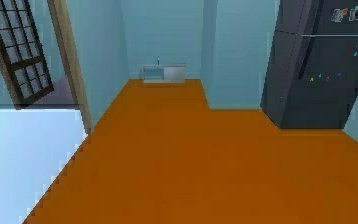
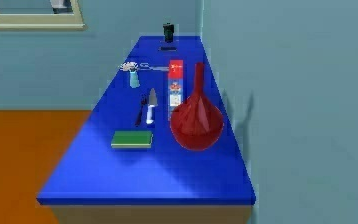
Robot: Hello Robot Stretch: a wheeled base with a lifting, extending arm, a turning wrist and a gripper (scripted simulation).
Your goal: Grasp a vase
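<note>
A red vase (image 2: pixel 196 118) with a round belly and a narrow neck stands on the blue countertop (image 2: pixel 107 170), toward its right side, close to the pale blue wall. It is upright and nothing touches it.
On the counter lie a green sponge (image 2: pixel 133 139), a knife (image 2: pixel 152 105), a white-and-red carton (image 2: pixel 176 90), a small white-blue item (image 2: pixel 132 68) and a dark cup (image 2: pixel 168 32). In the forward view: orange floor (image 1: pixel 187 150), dark fridge (image 1: pixel 317 65), open door (image 1: pixel 22 50), a small grey box (image 1: pixel 163 72).
</note>
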